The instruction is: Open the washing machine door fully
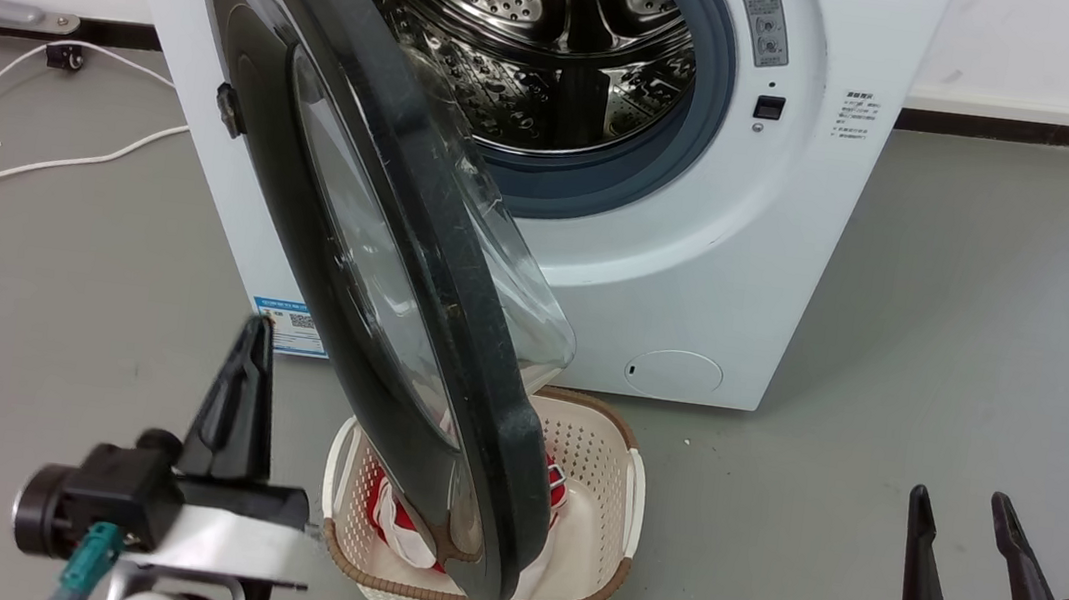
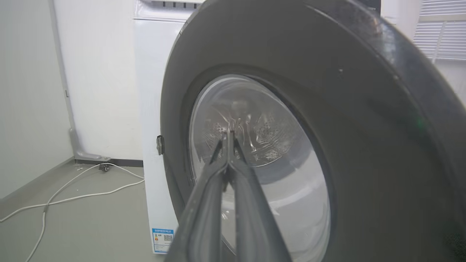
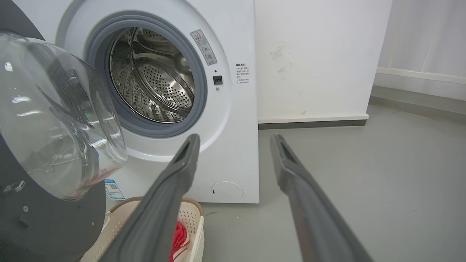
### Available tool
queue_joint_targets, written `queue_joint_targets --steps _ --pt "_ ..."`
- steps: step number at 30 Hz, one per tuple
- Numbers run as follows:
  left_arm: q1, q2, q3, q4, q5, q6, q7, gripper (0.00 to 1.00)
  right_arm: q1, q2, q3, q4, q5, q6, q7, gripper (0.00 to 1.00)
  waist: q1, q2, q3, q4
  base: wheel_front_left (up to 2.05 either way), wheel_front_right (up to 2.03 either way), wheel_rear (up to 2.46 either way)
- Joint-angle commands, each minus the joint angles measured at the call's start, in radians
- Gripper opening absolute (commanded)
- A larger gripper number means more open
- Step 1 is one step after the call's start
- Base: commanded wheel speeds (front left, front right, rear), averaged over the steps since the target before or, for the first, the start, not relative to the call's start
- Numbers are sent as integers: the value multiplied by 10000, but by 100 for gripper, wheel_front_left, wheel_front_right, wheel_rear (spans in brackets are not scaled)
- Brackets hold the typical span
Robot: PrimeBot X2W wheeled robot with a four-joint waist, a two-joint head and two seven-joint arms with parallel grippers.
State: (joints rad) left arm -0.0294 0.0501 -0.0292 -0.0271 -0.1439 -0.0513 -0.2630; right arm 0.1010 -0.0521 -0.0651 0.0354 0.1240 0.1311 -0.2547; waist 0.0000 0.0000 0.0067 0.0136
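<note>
The grey floor (image 1: 943, 337) carries a white washing machine (image 1: 697, 288) by the wall, a cream perforated basket (image 1: 593, 448) just before it, and a white cable (image 1: 113, 157) trailing leftward.

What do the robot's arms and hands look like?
The left gripper and right gripper each have two long, pointy dark grey fingers, like big tweezers, on a chunky black base. Behind them the arms wear white shells, and a teal plug sticks out by the left wrist.
</note>
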Motion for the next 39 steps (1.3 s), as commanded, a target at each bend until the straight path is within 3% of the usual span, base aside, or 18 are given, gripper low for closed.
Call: queue_joint_targets --steps 1,13,21,29,34,39 --pt "-116 2 25 -115 -17 52 -26 0 -116 36 -8 24 53 -6 -46 100 0 0 2 13 0 0 0" --pt "-1231 1 129 -3303 349 288 -25 0 -177 35 -33 129 87 -6 -92 100 0 0 19 79 0 0 0" --pt "-1886 2 -935 -4940 300 75 -24 0 -167 35 -134 178 22 -6 -90 100 0 0 14 24 0 0 0" --pt "-1700 5 -3328 -4827 -272 -387 183 0 -84 33 -136 272 23 -6 -90 100 0 0 -99 -51 0 0 0" --pt "-1137 28 -4831 -4368 -831 -553 1041 0 -2 33 -172 283 62 -6 -69 100 0 0 -157 -28 0 0 0" --pt "-326 94 -5189 -3694 -1232 -328 1824 0 16 33 -105 298 96 -6 -36 100 0 0 -183 -1 0 0 0"
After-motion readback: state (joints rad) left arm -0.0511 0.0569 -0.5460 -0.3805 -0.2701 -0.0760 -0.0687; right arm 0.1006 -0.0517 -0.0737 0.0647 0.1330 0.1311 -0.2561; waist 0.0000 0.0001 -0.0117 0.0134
